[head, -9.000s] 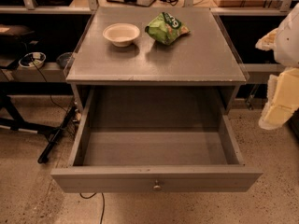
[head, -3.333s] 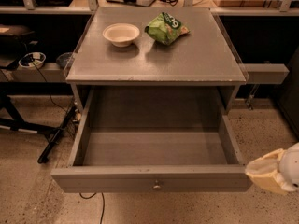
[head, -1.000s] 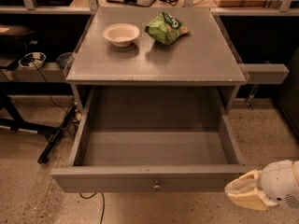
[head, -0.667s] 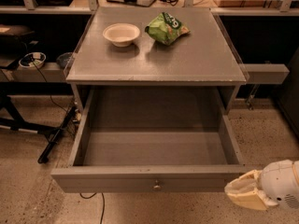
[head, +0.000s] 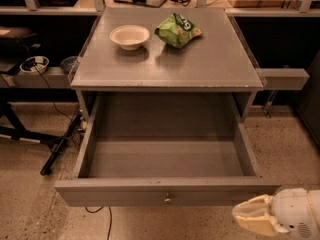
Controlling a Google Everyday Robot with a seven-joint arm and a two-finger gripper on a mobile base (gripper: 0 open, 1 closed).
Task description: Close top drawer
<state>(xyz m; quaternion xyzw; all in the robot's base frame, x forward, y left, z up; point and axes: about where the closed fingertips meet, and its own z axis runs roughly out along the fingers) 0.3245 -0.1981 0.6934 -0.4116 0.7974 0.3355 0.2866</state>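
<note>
The grey cabinet (head: 200,59) fills the middle of our view, its flat top reaching toward the far side, where shelving runs across behind it. Under that top, the top drawer (head: 165,156) stands pulled out all the way toward us. We look straight down into its bare grey interior, with the side walls running back to the cabinet and the tall plain front nearest to us, across the lower part of the scene. The speckled floor (head: 30,204) spreads to the left and right of it.

At the near right corner we see the gripper (head: 240,215), cream-coloured on a white wrist, pointing left. It sits low, just beside the right end of the drawer front and a little nearer to us. It is closed, but we cannot tell whether it touches the front.

On the far part of the cabinet top lies a green snack bag (head: 178,30), and just left of it a pale bowl (head: 129,36), the two close but apart. Smallest, the round metal knob (head: 168,199) sits at the centre of the drawer front, well left of the gripper.
</note>
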